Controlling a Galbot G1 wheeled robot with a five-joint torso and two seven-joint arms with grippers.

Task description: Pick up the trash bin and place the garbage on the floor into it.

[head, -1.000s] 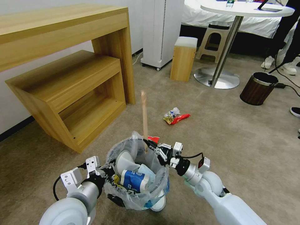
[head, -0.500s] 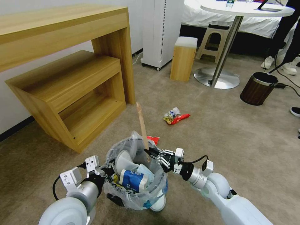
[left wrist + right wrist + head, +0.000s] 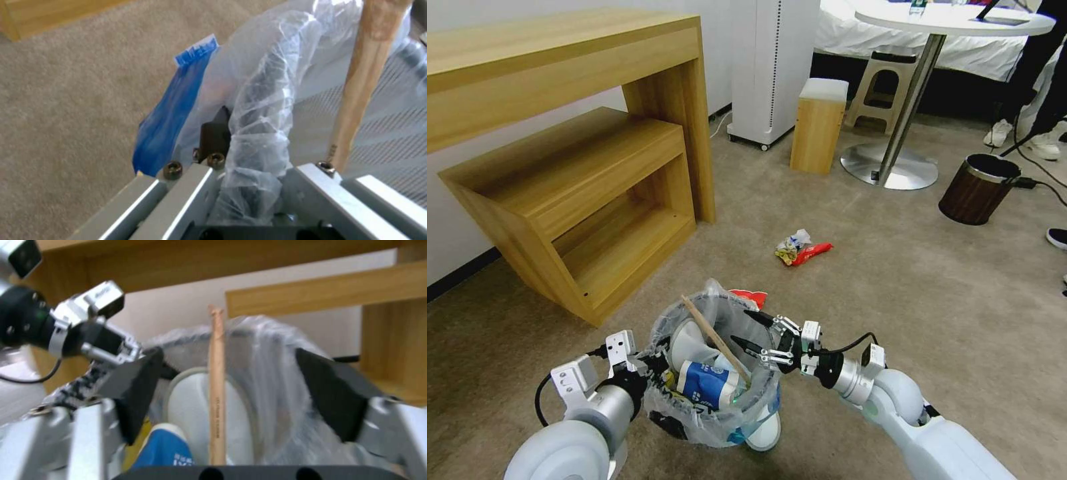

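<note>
Arms: we have white glossy shells with rounded joints and silver-grey wrist cylinders.
Left claw: we carry a white camera block, a looping black cable, brass-coloured screws.
Right claw: black pointed fingers on silver linkages, black cable.

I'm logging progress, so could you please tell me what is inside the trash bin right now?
In the trash bin: a wooden stick leaning across, a blue paper cup and a white slipper. Anything beneath them is covered.
</note>
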